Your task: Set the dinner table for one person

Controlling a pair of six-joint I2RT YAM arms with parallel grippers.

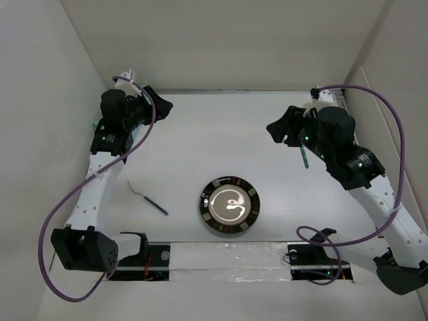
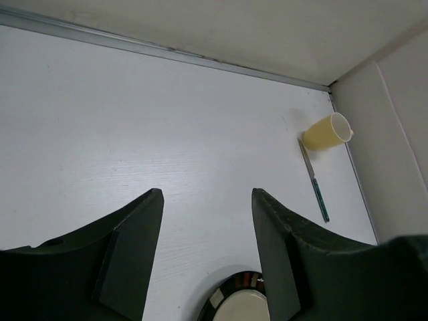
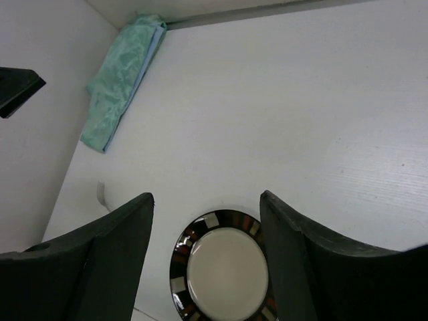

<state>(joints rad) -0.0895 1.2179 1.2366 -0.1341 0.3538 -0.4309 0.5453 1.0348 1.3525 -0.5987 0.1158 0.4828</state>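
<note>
Setting partly laid, by my reading.

- Large matte white tabletop [image 1: 221, 137]: fills the floor of the white-walled enclosure and carries every item.
- Round plate, dark rim with coloured blocks, cream centre [image 1: 229, 206]: near edge, about midway between the arm bases.
- Teal-handled utensil, probably a fork [image 1: 148, 198]: left of the plate, apart from it, lying askew.
- Teal-handled, silver-bladed knife [image 2: 313, 179]: far right side, well apart from the plate.
- Pale yellow cup [image 2: 326, 131]: just beyond the knife tip, standing upright.
- Folded mint-green cloth [image 3: 124, 80]: far left corner.

Left jaws: wide, empty, raised over the far left. Right jaws: wide, empty, raised over the far right.

Step in hand: between placements, judging by the empty jaws. Likely next is the knife or cup. The knife lies flat, so it needs a low pinch; the cup already stands upright.
</note>
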